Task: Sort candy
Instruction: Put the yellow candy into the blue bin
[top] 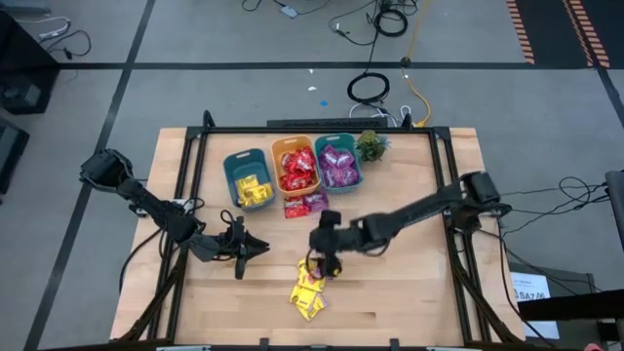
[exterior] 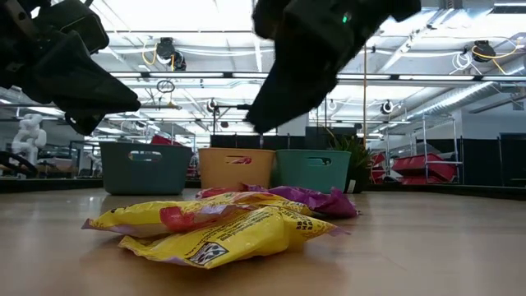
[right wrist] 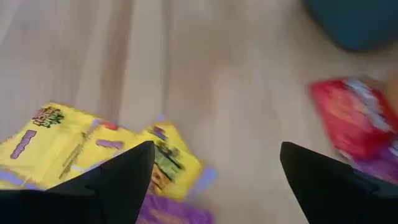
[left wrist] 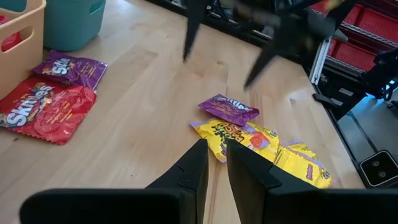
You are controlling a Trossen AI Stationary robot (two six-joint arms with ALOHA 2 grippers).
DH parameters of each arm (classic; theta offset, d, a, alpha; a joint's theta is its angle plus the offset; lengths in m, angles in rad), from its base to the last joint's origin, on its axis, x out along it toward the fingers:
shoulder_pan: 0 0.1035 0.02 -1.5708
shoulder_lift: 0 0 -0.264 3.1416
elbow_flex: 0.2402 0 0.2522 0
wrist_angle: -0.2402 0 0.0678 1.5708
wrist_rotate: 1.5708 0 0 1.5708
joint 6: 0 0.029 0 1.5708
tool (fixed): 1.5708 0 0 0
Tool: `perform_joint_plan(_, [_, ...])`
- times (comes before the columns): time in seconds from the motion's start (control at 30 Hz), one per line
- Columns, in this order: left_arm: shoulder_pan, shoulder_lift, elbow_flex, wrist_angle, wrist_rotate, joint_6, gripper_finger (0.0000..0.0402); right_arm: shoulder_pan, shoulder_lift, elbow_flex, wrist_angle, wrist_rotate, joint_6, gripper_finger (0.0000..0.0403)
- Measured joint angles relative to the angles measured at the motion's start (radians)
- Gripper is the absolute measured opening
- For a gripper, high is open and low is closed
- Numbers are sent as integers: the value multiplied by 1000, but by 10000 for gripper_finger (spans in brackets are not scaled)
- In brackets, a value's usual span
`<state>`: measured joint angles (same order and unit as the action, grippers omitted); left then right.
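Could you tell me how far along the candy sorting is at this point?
Well along: the left teal bin holds yellow packets, the orange bin red ones, the right teal bin purple ones. In hand: the right gripper, fingers wide open and empty, hangs over the loose pile. The left gripper waits beside it. Left: that pile's yellow and purple packets, plus a red packet and a purple packet before the bins.
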<state>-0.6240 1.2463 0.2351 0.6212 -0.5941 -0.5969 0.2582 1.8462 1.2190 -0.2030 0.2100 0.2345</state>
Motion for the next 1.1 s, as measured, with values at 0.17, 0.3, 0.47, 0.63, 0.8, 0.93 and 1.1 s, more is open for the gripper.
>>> perform_joint_plan(0.17, [0,0,0,-1,0,0,68,23,131,0,146,-4,-42,341])
perform_joint_plan(0.3, [0,0,0,0,0,-2,68,25,212,2,179,-9,-10,333])
perform_joint_plan(0.47, [0,0,0,-3,0,-24,68,23,272,8,191,-48,20,259])
perform_joint_plan(0.63, [0,0,0,-7,0,-24,68,22,267,7,187,-106,10,102])
perform_joint_plan(0.8, [-3,-1,0,-2,0,-23,68,9,206,-1,143,-108,-51,19])
perform_joint_plan(0.93, [-31,-35,0,-1,1,37,68,-14,112,-6,144,-88,-63,16])
perform_joint_plan(1.1, [-76,-120,0,1,1,148,68,-61,7,11,160,-56,-89,4])
